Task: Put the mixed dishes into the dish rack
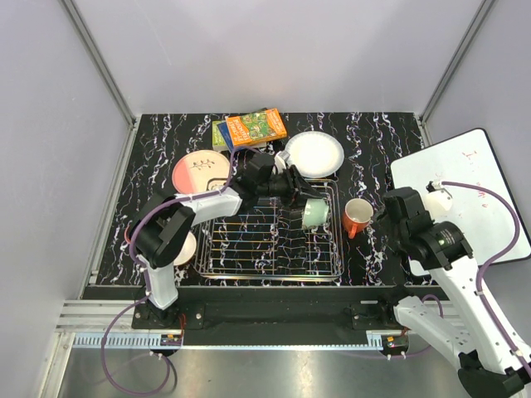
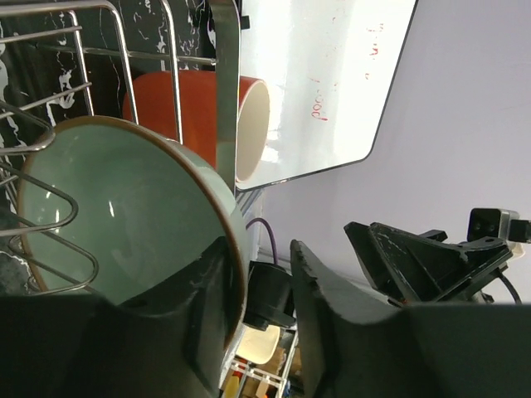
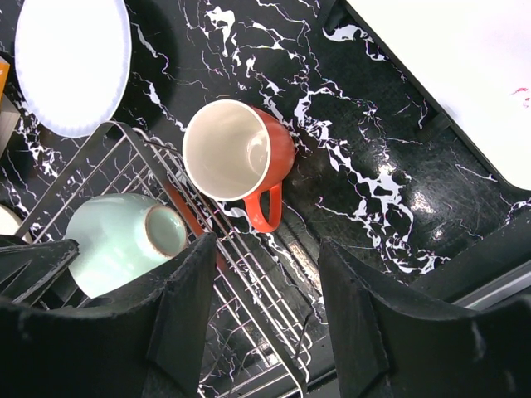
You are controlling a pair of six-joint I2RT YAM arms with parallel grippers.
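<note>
Partly open, the left gripper (image 2: 257, 253) straddles the rim of the pale green bowl (image 2: 124, 207), tipped on its side in the dish rack's (image 1: 265, 277) far right corner. Just right stands the orange-red mug (image 3: 249, 157), then the right gripper (image 3: 267, 245), jaws apart.

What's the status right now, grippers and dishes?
Left gripper open, straddling pale green bowl rim inside dish rack. Right gripper open, above orange-red mug on table beside rack. Nothing seen in the way.
</note>
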